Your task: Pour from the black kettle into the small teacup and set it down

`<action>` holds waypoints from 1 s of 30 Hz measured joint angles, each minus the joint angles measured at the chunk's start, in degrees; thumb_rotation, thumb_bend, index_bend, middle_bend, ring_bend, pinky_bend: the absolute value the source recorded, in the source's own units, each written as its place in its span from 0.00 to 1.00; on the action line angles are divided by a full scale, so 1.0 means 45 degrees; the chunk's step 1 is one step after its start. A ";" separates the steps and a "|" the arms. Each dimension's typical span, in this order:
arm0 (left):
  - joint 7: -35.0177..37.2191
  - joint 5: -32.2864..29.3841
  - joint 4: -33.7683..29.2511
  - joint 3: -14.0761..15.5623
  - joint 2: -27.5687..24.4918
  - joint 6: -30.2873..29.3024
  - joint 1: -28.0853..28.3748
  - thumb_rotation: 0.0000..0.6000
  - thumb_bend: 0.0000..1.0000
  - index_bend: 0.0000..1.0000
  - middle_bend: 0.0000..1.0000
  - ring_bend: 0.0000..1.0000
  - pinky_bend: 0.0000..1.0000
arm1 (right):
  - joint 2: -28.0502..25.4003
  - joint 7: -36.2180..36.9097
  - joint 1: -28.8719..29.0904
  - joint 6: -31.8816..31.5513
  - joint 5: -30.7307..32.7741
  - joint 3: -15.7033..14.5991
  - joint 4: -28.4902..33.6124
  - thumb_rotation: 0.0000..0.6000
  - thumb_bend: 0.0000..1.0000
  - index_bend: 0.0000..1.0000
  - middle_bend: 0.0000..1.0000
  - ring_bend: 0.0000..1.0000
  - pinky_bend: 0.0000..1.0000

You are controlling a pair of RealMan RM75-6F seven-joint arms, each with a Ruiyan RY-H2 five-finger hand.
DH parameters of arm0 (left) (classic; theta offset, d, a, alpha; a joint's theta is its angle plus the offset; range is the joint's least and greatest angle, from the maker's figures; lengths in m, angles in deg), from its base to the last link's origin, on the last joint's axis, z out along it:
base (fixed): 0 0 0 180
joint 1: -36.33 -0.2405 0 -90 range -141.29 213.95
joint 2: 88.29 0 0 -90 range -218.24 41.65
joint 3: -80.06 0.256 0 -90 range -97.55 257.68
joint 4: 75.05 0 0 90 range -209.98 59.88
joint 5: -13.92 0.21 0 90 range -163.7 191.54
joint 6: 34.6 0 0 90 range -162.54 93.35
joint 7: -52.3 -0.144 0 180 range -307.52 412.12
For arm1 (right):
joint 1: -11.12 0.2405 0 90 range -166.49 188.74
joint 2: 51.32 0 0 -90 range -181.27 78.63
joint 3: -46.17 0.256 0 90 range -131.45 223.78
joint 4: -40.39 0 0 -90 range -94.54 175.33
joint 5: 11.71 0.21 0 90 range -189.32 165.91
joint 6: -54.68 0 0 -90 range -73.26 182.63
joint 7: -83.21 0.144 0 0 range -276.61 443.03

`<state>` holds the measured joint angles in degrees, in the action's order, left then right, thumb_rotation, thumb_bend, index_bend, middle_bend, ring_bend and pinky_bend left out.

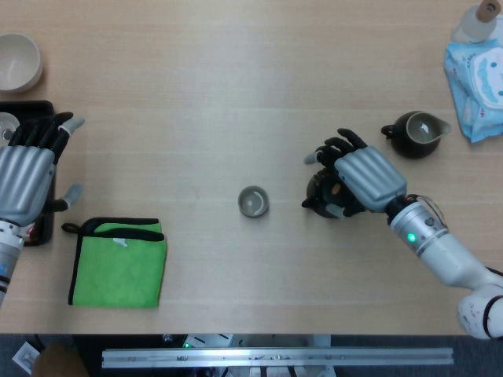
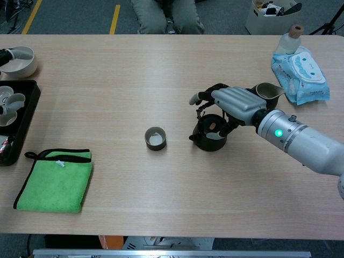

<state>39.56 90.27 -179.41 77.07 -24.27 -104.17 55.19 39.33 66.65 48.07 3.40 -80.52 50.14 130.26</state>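
One left hand (image 1: 22, 182), fingers apart and holding nothing, is seen at the table's (image 1: 196, 94) left edge. One small teacup (image 1: 253, 202) is set centrally amid bare wood. At its 3 o'clock, one black kettle (image 2: 209, 137) is partly hidden beneath the right hand (image 2: 232, 103), whose fingers are spread above it, gripping nothing.

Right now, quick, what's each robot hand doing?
Left hand: open, holding nothing.
Right hand: open, fingers spread above the small round black kettle, not gripping it.
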 measured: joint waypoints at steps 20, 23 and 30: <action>0.0214 0.0317 -0.0175 -0.0064 -0.0210 -0.0300 -0.0037 1.00 0.28 0.11 0.11 0.11 0.12 | -0.1785 -0.0707 -0.0426 -0.1677 -0.0425 0.0193 0.1768 1.00 0.03 0.00 0.11 0.00 0.00; 0.0343 0.0518 -0.0185 -0.0079 -0.0222 -0.0520 -0.0101 1.00 0.28 0.11 0.11 0.11 0.12 | -0.2320 -0.0769 -0.0759 -0.2403 -0.0665 0.0214 0.2199 1.00 0.05 0.01 0.14 0.00 0.00; 0.0580 0.0788 -0.0162 -0.0087 -0.0376 -0.1017 -0.0347 1.00 0.28 0.11 0.11 0.11 0.12 | -0.3891 -0.0566 -0.1957 -0.4263 -0.1444 0.0060 0.2946 1.00 0.08 0.08 0.19 0.03 0.00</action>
<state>42.17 93.82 -180.14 76.68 -25.96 -108.74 53.63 21.82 64.10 39.26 -15.78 -87.02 50.40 143.52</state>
